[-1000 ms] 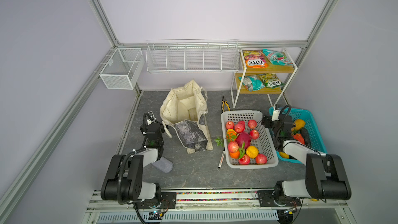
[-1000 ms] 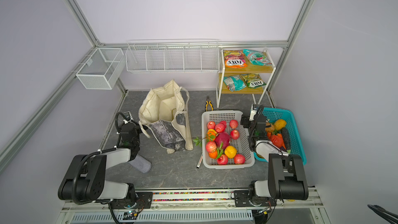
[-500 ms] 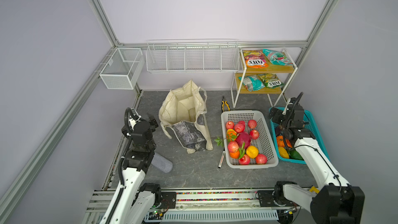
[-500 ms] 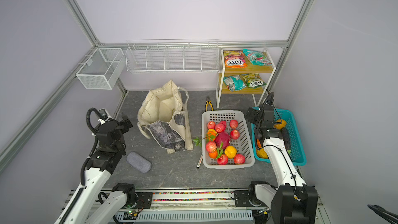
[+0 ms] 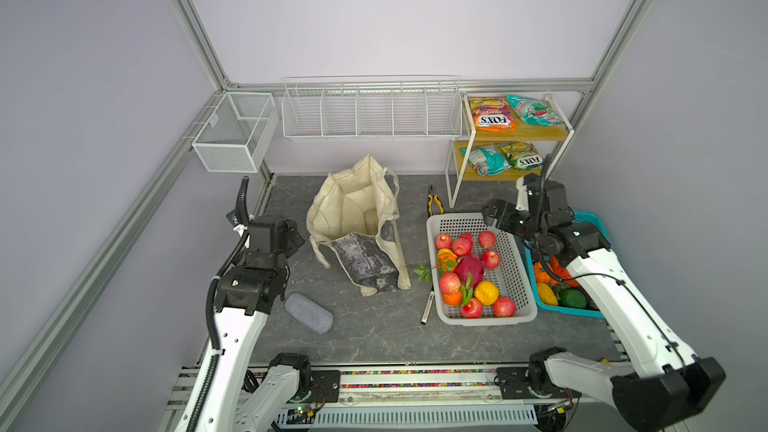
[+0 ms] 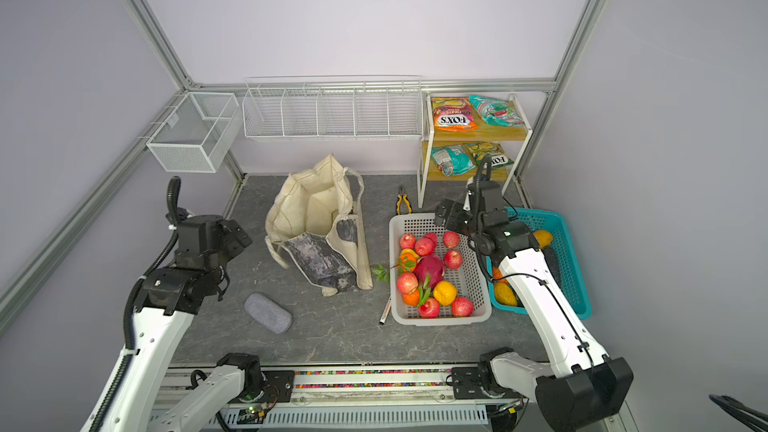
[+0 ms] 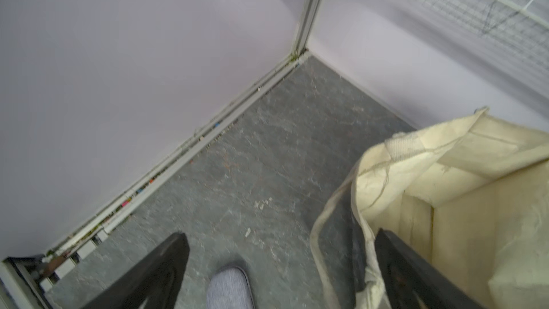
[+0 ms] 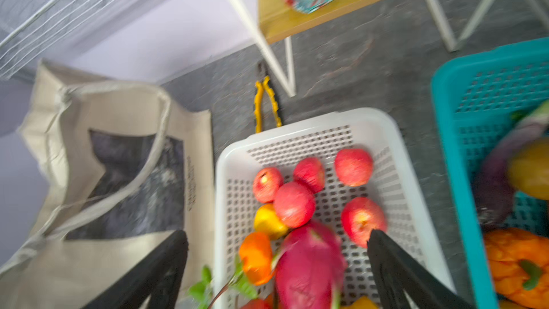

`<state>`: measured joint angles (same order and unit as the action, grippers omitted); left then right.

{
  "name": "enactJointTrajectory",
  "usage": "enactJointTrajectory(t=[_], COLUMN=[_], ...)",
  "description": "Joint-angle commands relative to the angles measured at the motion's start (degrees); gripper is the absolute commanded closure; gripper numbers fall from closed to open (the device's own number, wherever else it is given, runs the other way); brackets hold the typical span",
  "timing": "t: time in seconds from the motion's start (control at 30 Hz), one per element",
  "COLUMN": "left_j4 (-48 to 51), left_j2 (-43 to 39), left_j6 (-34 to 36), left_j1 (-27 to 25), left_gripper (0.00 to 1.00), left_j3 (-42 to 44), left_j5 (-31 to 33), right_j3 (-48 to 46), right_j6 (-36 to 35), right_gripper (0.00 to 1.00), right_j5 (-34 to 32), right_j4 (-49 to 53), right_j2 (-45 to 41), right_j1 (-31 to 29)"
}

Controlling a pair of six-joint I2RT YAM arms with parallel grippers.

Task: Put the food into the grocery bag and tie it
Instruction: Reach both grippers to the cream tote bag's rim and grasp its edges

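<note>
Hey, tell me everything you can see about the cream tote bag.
The grocery bag is cream canvas with a grey marbled panel on its near side. It stands open-mouthed and slumped on the dark table, left of the white basket, straps drooping untied. Its visible inside looks empty; nothing grips it.

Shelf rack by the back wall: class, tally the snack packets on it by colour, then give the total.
Orange packets: 1
Teal packets: 2
Yellow-green packets: 1
Total: 4
</note>
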<state>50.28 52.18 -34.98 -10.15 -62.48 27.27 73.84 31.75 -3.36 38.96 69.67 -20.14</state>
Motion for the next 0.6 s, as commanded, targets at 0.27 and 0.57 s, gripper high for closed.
enactJointTrajectory(t=[0.27,0.57], left_j4=[-1.91,-7.84], left_j2=[4.54,13.03], left_j6=[-8.50,-5.88], left_j1=[1.01,7.93], left_gripper=[0.01,0.01], left_j3=[0.84,-0.19], left_j5=[-16.11,-23.10], right_j3=[26.02,45.74], right_j6=[10.46,4.56], right_gripper=[0.03,0.01], right_j5=[-7.26,-5.92], right_j4=[11.76,18.01], right_j2=[20.07,40.28], right_j1=[-27.23,-29.01])
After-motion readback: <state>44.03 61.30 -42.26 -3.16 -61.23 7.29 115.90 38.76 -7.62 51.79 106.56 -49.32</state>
